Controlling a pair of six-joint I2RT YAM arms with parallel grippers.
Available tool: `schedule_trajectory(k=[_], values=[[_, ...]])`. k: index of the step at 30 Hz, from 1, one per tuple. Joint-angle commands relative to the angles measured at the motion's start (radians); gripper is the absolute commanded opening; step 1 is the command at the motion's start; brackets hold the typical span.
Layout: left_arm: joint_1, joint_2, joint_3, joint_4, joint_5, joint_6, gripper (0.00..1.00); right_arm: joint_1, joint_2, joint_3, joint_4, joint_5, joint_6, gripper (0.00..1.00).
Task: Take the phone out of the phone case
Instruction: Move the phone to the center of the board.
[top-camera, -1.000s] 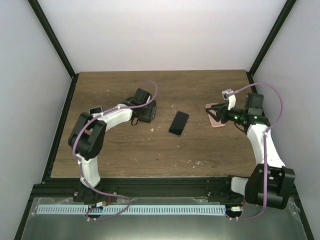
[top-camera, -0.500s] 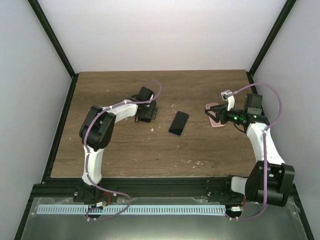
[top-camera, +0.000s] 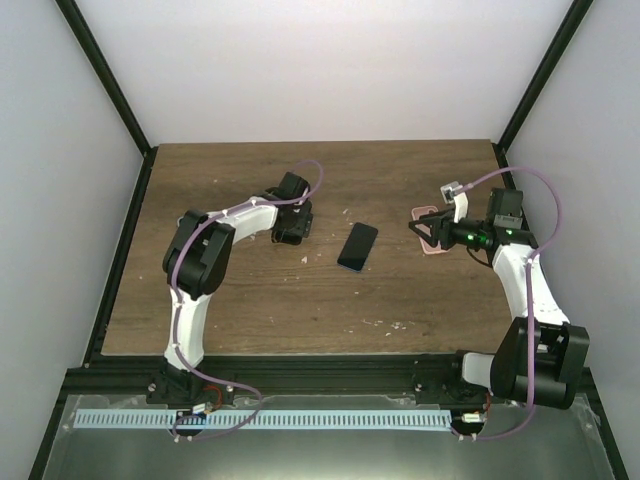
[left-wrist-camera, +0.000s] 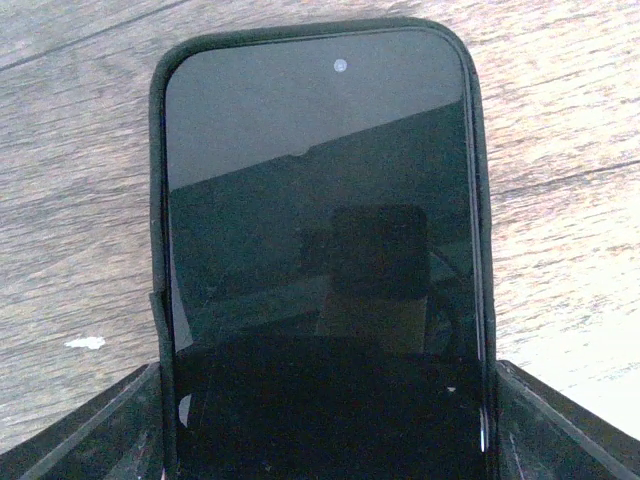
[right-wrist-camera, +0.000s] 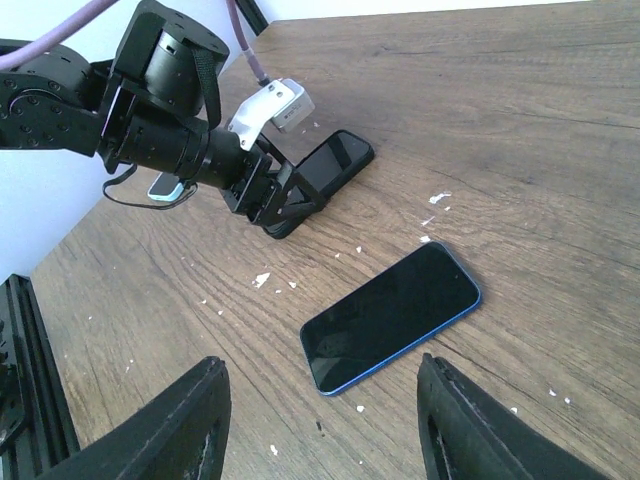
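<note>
Wooden table (top-camera: 250, 300), dark-screened phone (left-wrist-camera: 320, 200) in black case (left-wrist-camera: 158, 200)

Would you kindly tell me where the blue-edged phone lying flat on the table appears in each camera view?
Top external: blue-edged phone near the middle of the table.
Left wrist: not in it; only a black-cased phone shows.
Right wrist: just below centre, lying diagonally.
Shared landmark: the left gripper, left of it in the top and right wrist views.
</note>
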Motion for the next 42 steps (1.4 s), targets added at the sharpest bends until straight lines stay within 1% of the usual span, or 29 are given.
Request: schedule_trajectory(k=[1, 4, 9, 14, 16, 18, 20, 24, 28, 30, 34, 38, 42], values=[[0.0, 0.002, -0.044, -0.11, -0.035, -0.028, 0.76, 0.002, 0.002, 0.034, -0.011, -0.01, -0.023, 0.53], [-0.012, -0.05, -0.098, -0.141, -0.015, -0.065, 0.7, 0.002, 0.005, 0.036, -0.012, -0.01, -0.025, 0.53], [-0.096, -0.224, -0.307, -0.197, -0.006, -0.179, 0.7, 0.002, 0.008, 0.038, -0.018, -0.012, -0.026, 0.53], [-0.215, -0.375, -0.542, -0.249, 0.088, -0.316, 0.75, 0.002, 0.016, 0.042, -0.024, -0.022, -0.029, 0.53], [-0.24, -0.414, -0.614, -0.265, 0.091, -0.349, 0.81, 0.002, 0.02, 0.043, -0.027, -0.023, -0.029, 0.53], [-0.241, -0.447, -0.646, -0.267, 0.063, -0.36, 0.9, 0.002, 0.025, 0.046, -0.03, -0.026, -0.028, 0.53], [-0.233, -0.462, -0.638, -0.282, 0.016, -0.354, 0.95, 0.002, 0.03, 0.049, -0.034, -0.029, -0.032, 0.53], [-0.221, -0.419, -0.55, -0.323, -0.053, -0.314, 0.99, 0.002, 0.034, 0.052, -0.043, -0.028, -0.036, 0.53], [-0.214, -0.321, -0.459, -0.346, -0.055, -0.274, 1.0, 0.002, 0.025, 0.049, -0.043, -0.022, -0.039, 0.53], [-0.199, -0.288, -0.432, -0.348, -0.034, -0.264, 0.99, 0.002, 0.02, 0.049, -0.042, -0.022, -0.037, 0.53], [-0.161, -0.26, -0.419, -0.326, 0.045, -0.243, 0.95, 0.002, 0.023, 0.049, -0.044, -0.024, -0.037, 0.53], [-0.149, -0.25, -0.427, -0.327, 0.071, -0.234, 0.88, 0.002, 0.028, 0.049, -0.045, -0.027, -0.038, 0.53], [-0.139, -0.25, -0.438, -0.324, 0.094, -0.223, 0.78, 0.001, 0.037, 0.051, -0.049, -0.028, -0.039, 0.52]])
